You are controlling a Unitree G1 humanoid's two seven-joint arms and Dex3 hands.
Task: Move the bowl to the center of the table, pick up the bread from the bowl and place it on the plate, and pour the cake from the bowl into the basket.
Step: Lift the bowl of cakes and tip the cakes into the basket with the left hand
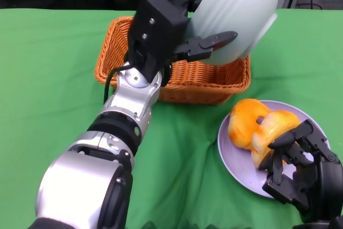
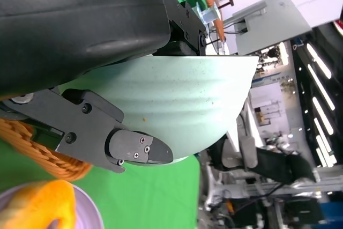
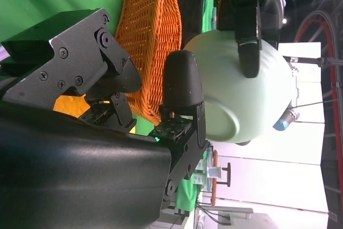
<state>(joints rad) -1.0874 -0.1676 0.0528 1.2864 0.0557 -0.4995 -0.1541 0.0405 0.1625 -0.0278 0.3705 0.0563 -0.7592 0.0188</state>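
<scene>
My left hand [image 1: 166, 30] grips the pale green bowl [image 1: 236, 9] and holds it tipped on its side above the orange wicker basket [image 1: 182, 81], its mouth turned away from the camera. The cake is hidden. In the left wrist view one finger [image 2: 134, 151] presses the bowl's [image 2: 177, 95] outer wall. Orange-yellow bread [image 1: 249, 124] lies on the lilac plate [image 1: 241, 164] at the right. My right hand [image 1: 300, 170] is held above the plate's right edge with fingers apart, fingertips clear of the bread's near end. The right wrist view shows the bowl [image 3: 241, 95] and basket [image 3: 150, 36] beyond its fingers [image 3: 182, 89].
Green cloth [image 1: 48, 79] covers the table. The basket stands at the back centre, the plate just in front of it to the right. Open cloth lies to the left and at the far right.
</scene>
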